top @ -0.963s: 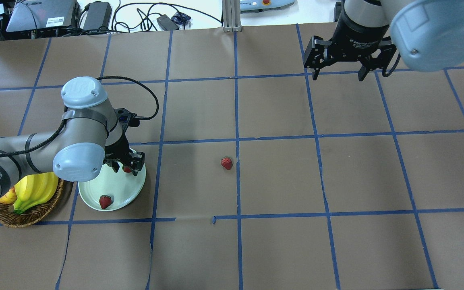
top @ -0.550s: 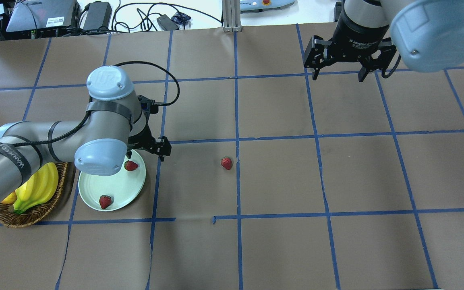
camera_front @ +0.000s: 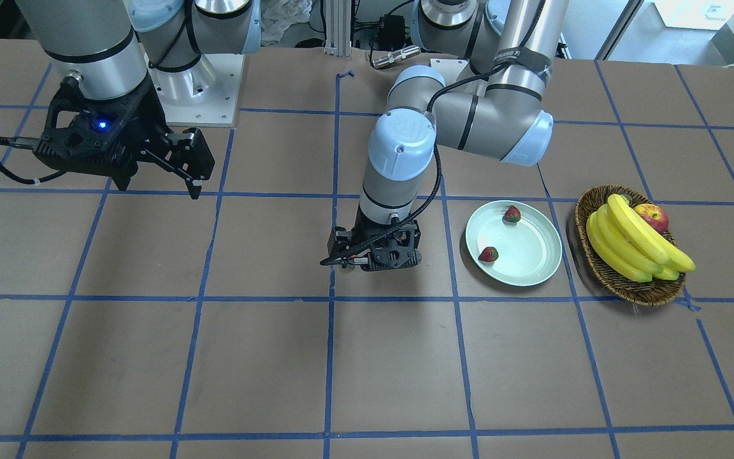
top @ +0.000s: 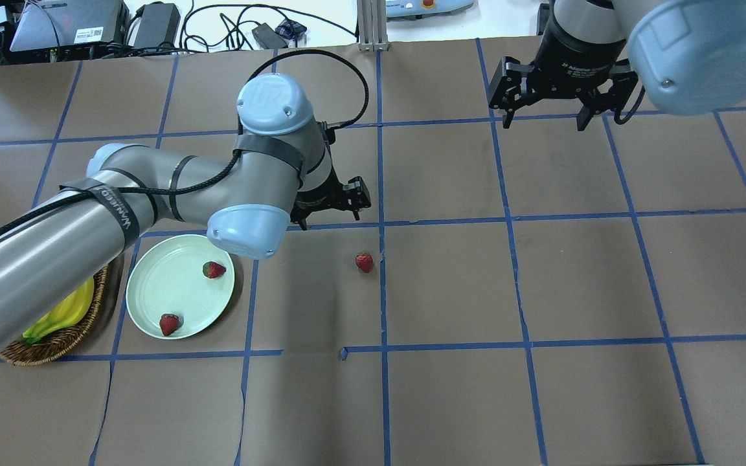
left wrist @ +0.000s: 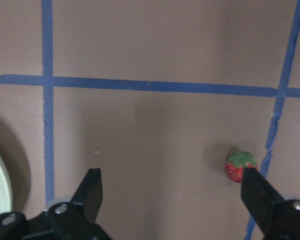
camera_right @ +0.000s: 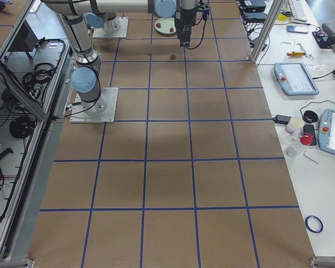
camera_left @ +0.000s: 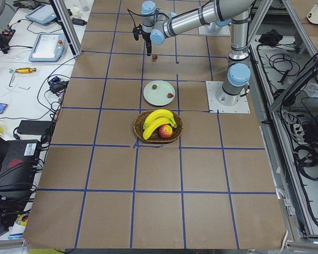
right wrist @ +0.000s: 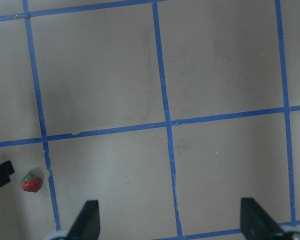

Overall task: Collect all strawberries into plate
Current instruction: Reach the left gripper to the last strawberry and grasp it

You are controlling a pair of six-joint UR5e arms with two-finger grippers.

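The step in hand, by my reading, is the pickup of the last loose strawberry, which lies on the table just left of the vertical tape line at the centre of the overhead view, well apart from the plate at lower left. The left tool hangs above the table with its fingers spread wide and nothing between them. In its wrist view the berry sits at lower right, close against the right-hand finger rather than midway. To do this well, shift the tool sideways until the berry is centred between the fingers, and only then descend. Stop short of pressing the tips into the table. Close gently, since the fruit is small, rounded and likely to roll or squirt aside if one finger touches it first. The right tool is parked at upper right, wide open and empty, and need not take part. Two strawberries already lie on the plate, one near its upper right rim and one near its lower edge. Compared with the earlier overhead frames, the left tool has left the plate's upper right rim and travelled toward the centre. The berries, the plate and the right arm have not shifted.
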